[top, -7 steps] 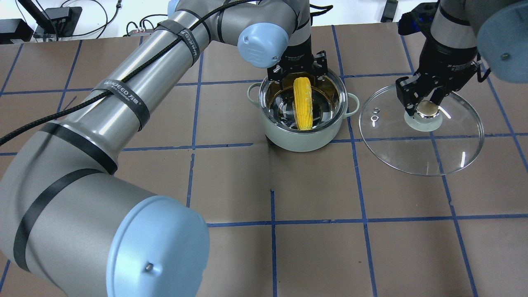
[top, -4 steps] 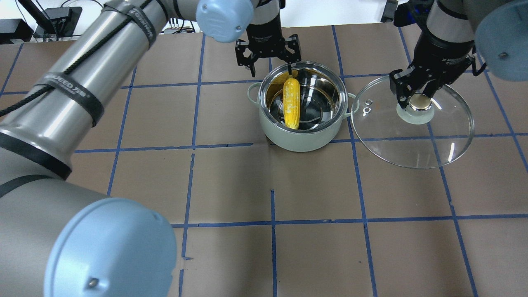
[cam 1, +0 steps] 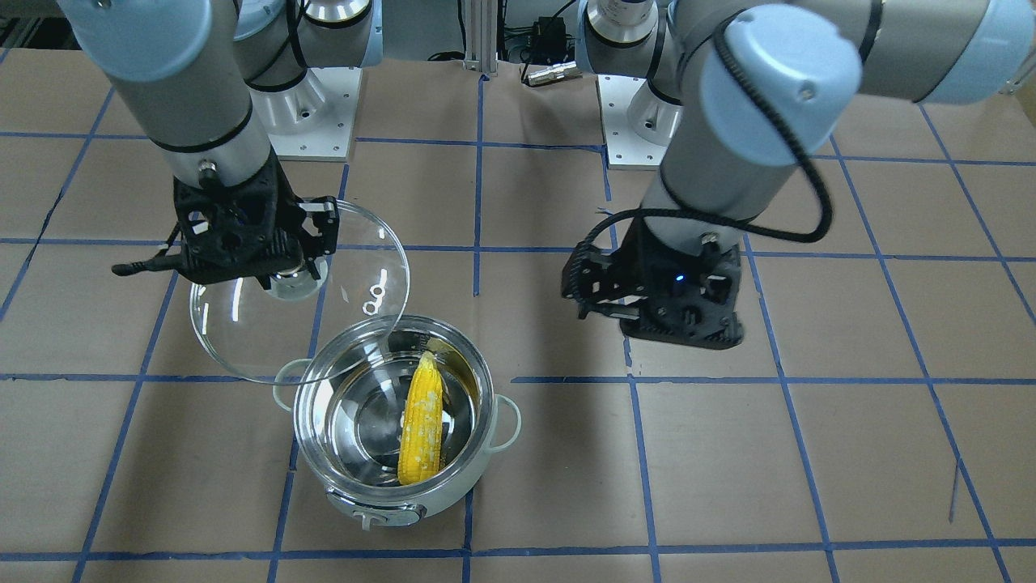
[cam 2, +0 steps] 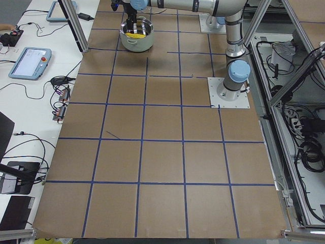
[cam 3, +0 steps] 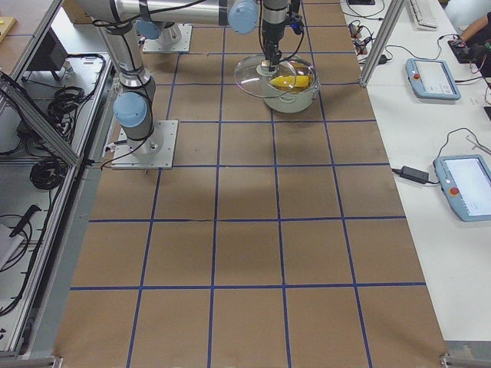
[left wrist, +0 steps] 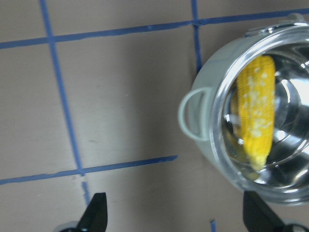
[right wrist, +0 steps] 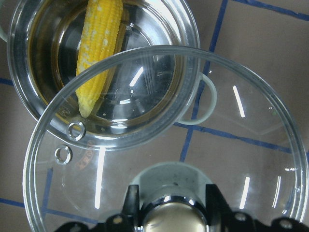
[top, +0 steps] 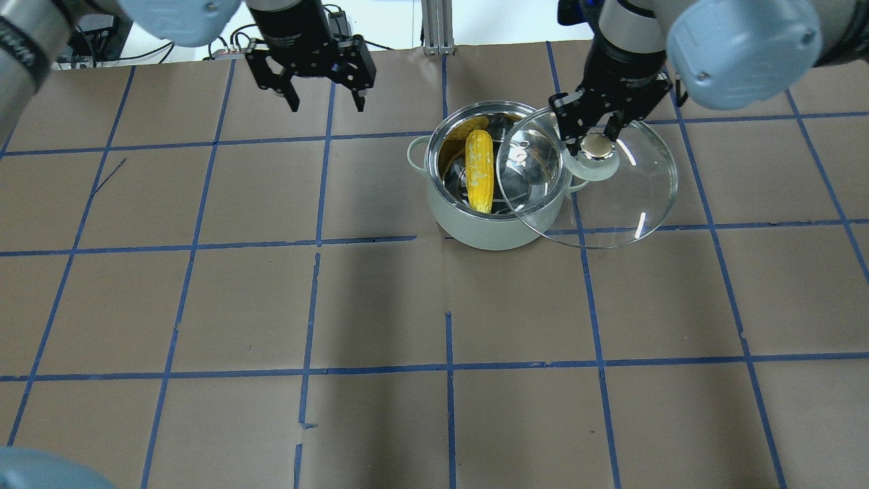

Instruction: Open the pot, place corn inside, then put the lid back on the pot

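The step in hand is setting the lid (top: 611,197) back on, and doing it well means sliding it level toward the robot's left until its knob (top: 597,145) sits over the middle of the pot (top: 475,231), then lowering straight down so the glass edge meets the steel rim all round rather than catching one side. The right gripper (top: 596,139) is clamped on that knob and holds the clear glass disc in the air, its edge overlapping only the right part of the pot's mouth. The corn (top: 479,170), a yellow cob with pale patches on its kernels, lies inside the shiny bowl and appears to sit below the rim, so it should not foul the lid. The pale mint pot stands on the taped table (top: 448,305). The left gripper (top: 326,105) hangs empty, fingers spread, well apart from the pot.
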You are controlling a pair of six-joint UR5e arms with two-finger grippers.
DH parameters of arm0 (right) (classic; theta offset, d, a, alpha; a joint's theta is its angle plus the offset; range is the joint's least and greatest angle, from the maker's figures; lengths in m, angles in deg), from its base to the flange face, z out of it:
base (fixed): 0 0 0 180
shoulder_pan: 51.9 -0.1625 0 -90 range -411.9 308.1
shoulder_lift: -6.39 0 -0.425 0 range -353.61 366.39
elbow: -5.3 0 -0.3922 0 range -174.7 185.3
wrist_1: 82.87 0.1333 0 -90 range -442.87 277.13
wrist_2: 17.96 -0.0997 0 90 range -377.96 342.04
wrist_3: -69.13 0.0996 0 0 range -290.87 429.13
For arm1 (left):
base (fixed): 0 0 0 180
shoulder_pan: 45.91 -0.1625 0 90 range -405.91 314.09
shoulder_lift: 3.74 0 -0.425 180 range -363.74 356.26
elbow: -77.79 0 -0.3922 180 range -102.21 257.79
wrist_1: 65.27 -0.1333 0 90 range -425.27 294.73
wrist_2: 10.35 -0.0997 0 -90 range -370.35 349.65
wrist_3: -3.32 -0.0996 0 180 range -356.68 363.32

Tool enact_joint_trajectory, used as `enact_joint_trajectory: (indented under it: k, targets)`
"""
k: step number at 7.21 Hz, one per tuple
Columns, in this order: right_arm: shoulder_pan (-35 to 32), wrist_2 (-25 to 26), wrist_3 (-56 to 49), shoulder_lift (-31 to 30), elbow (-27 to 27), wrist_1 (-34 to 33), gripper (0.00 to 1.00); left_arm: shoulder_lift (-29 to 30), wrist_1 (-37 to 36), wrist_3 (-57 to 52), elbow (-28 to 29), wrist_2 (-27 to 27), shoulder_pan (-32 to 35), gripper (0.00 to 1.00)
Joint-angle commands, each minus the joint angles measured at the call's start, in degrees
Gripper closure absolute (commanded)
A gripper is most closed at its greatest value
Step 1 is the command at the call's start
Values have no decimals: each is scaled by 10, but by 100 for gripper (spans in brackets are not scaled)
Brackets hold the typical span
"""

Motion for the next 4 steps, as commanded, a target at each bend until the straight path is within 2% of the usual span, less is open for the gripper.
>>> enact_joint_trajectory:
  k: [1,2,4]
  targets:
    - [-33,-13,9,76,-57,-25,74,-107,-7,-45,-98,-23,-67,0]
    - [-37,-14,9,102,-72,-30,74,-125,-7,-44,-107,-50,-67,0]
    - [-41,-17,9,136,-86,-46,74,-128,-4,-45,-112,-18,-68,0]
